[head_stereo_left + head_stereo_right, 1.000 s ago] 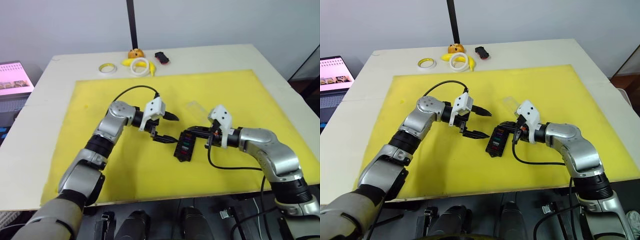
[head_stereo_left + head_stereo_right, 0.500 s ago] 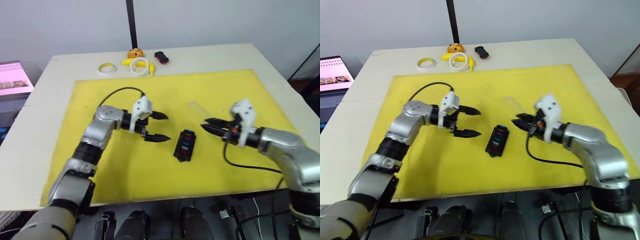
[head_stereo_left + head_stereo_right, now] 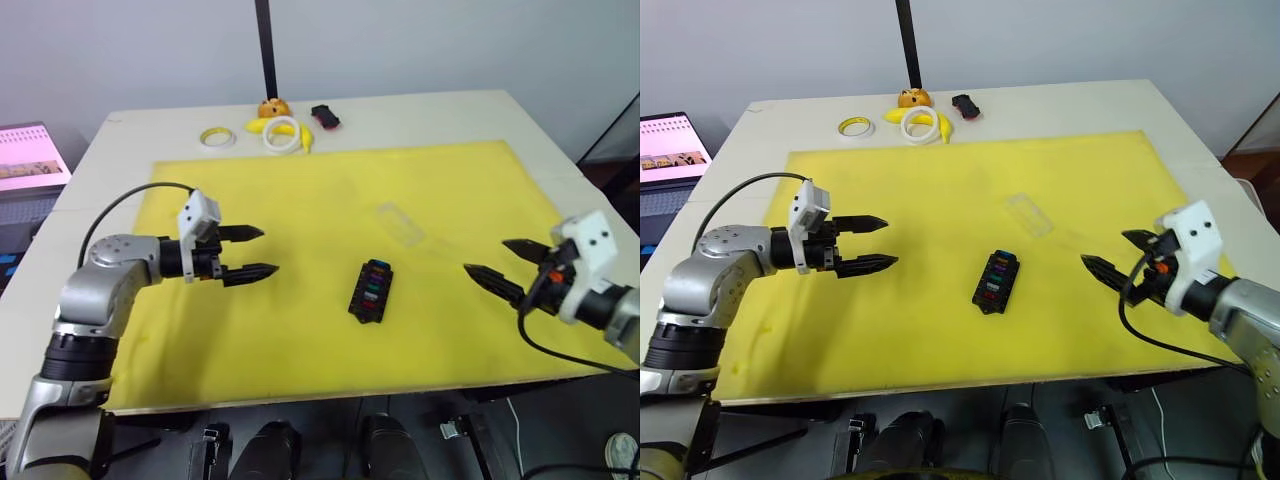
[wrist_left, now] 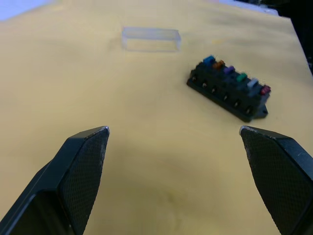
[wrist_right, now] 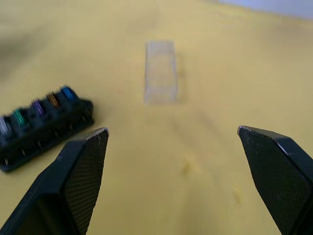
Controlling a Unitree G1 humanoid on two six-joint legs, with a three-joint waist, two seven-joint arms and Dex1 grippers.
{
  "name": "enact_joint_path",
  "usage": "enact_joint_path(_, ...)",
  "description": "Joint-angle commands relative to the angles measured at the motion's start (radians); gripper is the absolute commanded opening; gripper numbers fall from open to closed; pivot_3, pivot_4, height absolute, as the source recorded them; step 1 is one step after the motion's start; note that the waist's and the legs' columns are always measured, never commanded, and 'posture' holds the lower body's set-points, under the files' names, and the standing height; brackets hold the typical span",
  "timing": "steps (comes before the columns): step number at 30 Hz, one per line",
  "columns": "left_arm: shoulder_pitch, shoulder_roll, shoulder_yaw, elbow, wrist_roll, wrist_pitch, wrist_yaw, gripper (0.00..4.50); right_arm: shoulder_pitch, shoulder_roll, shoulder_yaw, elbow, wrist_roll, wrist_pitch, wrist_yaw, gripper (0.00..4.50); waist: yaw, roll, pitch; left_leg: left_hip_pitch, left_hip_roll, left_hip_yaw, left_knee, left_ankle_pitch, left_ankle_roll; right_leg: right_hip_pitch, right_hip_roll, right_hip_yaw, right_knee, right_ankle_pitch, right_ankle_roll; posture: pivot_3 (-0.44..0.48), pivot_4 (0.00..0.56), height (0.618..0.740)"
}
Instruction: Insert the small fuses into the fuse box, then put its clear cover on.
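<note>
Fuse box (image 3: 371,291) lies near the middle of the yellow mat (image 3: 300,330) on the table (image 3: 420,115), and we see 6 fuses (image 4: 230,72) seated along 1 of its rows: blue, orange, purple, green, grey and red. The clear cover (image 3: 401,222) lies flat on the mat, apart from the box, on its far side and a little to the right. Our left claw (image 3: 250,252) hovers open and empty over the mat, well left of the box. Our right claw (image 3: 505,265) hovers open and empty, well to its right. Tape rings (image 3: 281,134) sit at the table's far edge.
</note>
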State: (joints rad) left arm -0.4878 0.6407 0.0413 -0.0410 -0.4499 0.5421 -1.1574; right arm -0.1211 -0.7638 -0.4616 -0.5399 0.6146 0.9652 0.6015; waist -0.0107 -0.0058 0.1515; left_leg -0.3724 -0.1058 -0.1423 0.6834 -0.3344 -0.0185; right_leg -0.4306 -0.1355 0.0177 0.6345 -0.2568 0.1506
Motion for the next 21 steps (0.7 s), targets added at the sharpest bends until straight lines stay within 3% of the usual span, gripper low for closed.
enact_joint_path(1, -0.025, -0.03, 0.009, -0.073, -0.056, 0.032, 0.041, 4.5, -0.144, 0.057, 0.148, 0.07, -0.056, -0.008, -0.1, 4.48, -0.003, 0.0, 0.0, 0.0, 0.0, 0.0, 0.0, 0.0, 0.0, 0.0, 0.0, 0.0, 0.0, 0.0, 0.0, 0.0, 0.15, 0.74)
enact_joint_path(10, 0.001, -0.087, 0.011, -0.179, -0.096, 0.062, 0.164, 4.5, -0.451, 0.227, 0.412, 0.457, -0.251, -0.104, -0.216, 4.48, -0.003, 0.0, 0.0, -0.001, 0.0, 0.0, 0.0, 0.0, 0.0, -0.002, 0.0, 0.0, 0.0, 0.0, 0.0, 0.0, 0.15, 0.74)
enact_joint_path(21, 0.004, -0.101, -0.017, -0.197, -0.075, 0.01, 0.218, 4.5, -0.555, 0.289, 0.465, 0.679, -0.337, -0.215, -0.187, 4.48, -0.009, 0.0, 0.0, -0.001, 0.0, 0.0, -0.001, 0.0, 0.0, -0.003, 0.0, 0.0, 0.0, 0.0, 0.0, 0.0, 0.15, 0.74)
